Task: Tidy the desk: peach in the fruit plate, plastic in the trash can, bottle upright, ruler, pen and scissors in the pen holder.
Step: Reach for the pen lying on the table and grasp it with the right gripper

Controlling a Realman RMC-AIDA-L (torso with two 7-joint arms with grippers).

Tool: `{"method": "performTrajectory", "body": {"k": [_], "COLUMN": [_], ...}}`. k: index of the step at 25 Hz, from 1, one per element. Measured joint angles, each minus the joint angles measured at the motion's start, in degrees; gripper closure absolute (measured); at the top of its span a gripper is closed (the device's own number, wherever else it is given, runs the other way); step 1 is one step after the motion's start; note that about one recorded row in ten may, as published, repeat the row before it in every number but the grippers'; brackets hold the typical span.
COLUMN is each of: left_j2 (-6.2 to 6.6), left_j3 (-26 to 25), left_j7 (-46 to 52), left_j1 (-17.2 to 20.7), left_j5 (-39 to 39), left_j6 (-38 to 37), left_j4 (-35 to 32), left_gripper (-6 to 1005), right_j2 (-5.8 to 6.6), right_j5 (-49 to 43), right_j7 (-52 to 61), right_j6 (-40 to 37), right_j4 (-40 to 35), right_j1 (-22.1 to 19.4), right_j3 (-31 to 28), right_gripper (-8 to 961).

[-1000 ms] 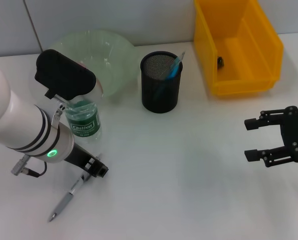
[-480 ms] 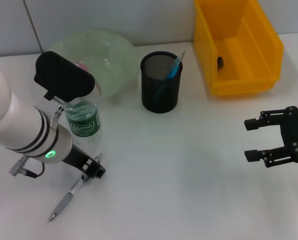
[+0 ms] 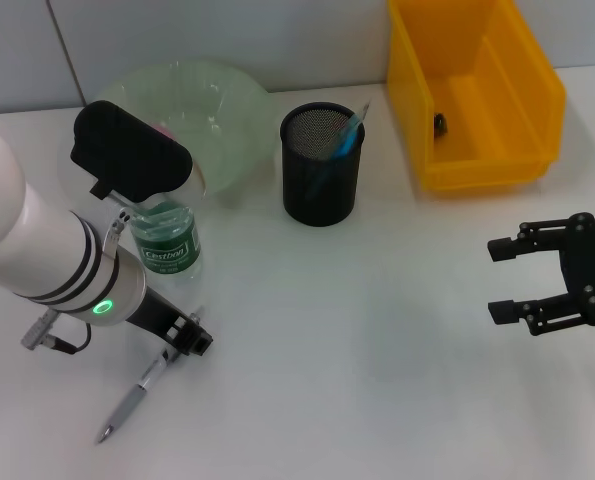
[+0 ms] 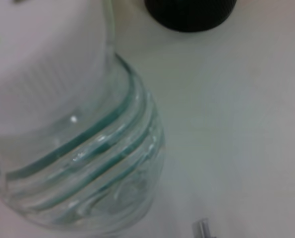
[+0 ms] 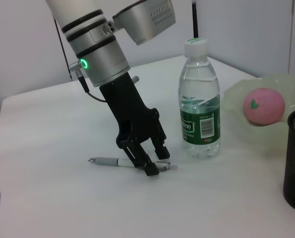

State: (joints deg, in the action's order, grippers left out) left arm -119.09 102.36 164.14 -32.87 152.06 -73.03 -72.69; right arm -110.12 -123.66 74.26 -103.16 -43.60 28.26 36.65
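From my head camera, my left gripper [image 3: 189, 338] is reaching down to the table at the upper end of the pen [image 3: 133, 398], which is lying slantwise on the white table [image 3: 357, 340]. The bottle [image 3: 165, 242] is standing upright just beside my left forearm, in front of the pale green fruit plate [image 3: 212, 105]. The black mesh pen holder [image 3: 322, 165] is sitting near the middle with a blue item poking out, and the yellow trash can [image 3: 472, 95] is standing at the far right. My right gripper [image 3: 517, 280] is hovering well apart from all of it, fingers spread wide and holding nothing.

My left wrist camera is filled by the bottle's cap and ribbed shoulder (very close), with the pen holder's base [image 4: 189, 12] beyond.

From my right wrist camera, my left fingers [image 5: 152, 168] are straddling the pen's [image 5: 112, 161] end, parted, with tips at the table. The bottle [image 5: 199, 106] is standing just beside them, and the pink peach [image 5: 264, 105] is sitting in the fruit plate [image 5: 236, 99].
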Motion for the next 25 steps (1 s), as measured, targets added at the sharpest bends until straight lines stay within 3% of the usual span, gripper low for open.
{"method": "performTrajectory", "body": {"k": [25], "left_j2": [0.0], "left_j3": [0.2], "left_j7": [-0.6], "left_j1": [-0.8], "left_j5": [-0.2], "left_j6": [0.6], "left_j4": [0.9], "left_gripper": [687], "right_j2": [-0.04], "right_j5": [0.0], "right_j7": [0.0], "right_j6": [-0.2], "right_j4": [-0.1], "right_j1": [-0.3], "right_j3": [0.0], "right_gripper": [167]}}
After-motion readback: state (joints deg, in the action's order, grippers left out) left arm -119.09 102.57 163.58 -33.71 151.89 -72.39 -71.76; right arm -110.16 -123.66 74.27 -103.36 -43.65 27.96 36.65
